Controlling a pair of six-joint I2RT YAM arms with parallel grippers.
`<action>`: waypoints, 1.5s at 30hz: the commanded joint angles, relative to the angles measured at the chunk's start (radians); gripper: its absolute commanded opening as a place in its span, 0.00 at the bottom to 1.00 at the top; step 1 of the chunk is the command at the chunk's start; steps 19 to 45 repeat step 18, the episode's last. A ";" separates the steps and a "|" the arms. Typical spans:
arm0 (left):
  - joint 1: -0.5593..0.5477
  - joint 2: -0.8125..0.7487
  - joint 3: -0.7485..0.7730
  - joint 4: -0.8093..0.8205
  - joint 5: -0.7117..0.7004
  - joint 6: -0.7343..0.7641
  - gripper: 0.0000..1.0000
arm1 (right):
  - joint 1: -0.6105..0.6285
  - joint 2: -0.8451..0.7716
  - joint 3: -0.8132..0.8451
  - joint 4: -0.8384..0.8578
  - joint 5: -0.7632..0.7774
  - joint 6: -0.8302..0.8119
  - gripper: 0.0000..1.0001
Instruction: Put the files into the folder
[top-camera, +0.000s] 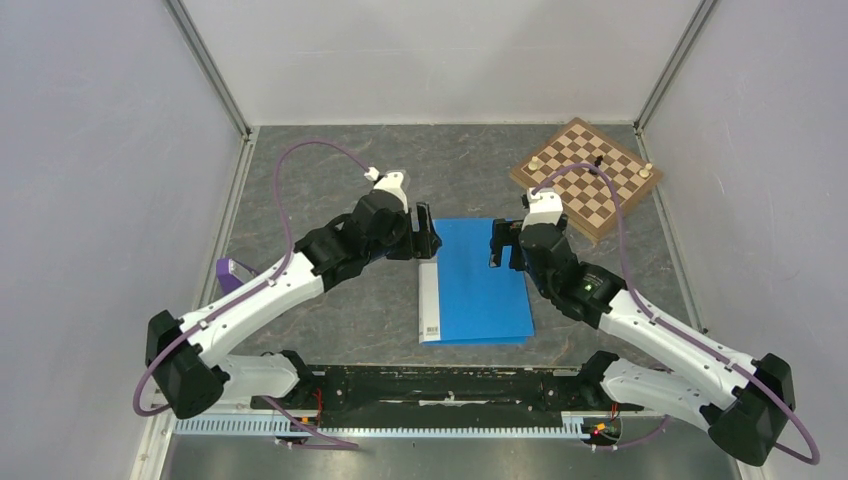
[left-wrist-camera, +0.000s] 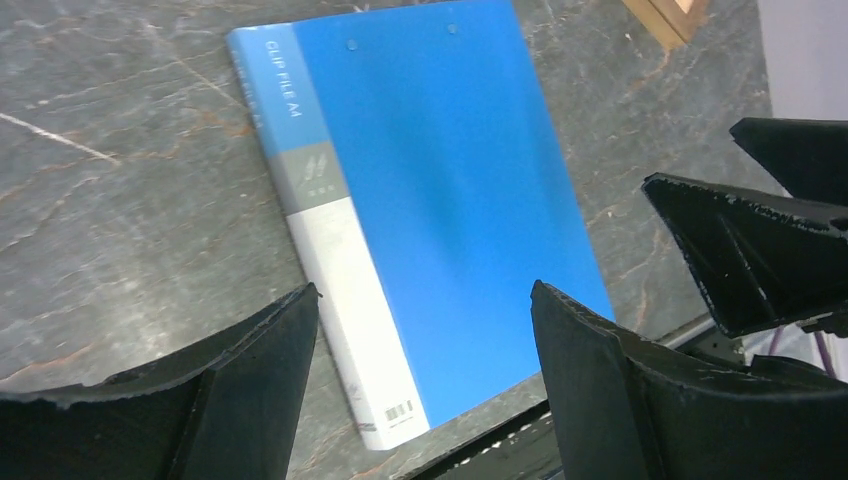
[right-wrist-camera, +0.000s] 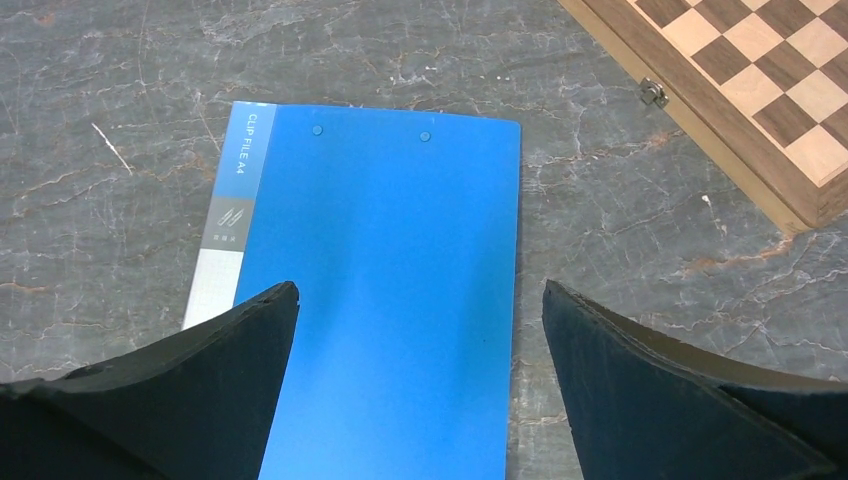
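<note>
Top external: closed blue folder (top-camera: 485, 285) flat on tabletop (top-camera: 350, 320), centre. Left claw (top-camera: 430, 238) and right claw (top-camera: 497, 247) wide open, empty, flanking its far end. No paper sheets visible. Risk: a claw skids the slick folder instead of lifting its cover

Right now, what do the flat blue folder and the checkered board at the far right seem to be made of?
The flat blue folder looks like smooth plastic: even colour, soft sheen, two rivets near its far edge. The checkered square board seems to be varnished wood: light and dark squares, grained frame, small metal latch on its side.
</note>
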 joint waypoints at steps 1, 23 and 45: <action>0.003 -0.090 -0.017 -0.045 -0.099 0.065 0.84 | -0.001 0.006 -0.012 0.041 0.000 0.019 0.95; 0.004 -0.094 -0.015 -0.079 -0.147 0.037 0.84 | -0.001 -0.003 -0.015 0.038 -0.003 0.003 0.99; 0.004 -0.094 -0.015 -0.079 -0.147 0.037 0.84 | -0.001 -0.003 -0.015 0.038 -0.003 0.003 0.99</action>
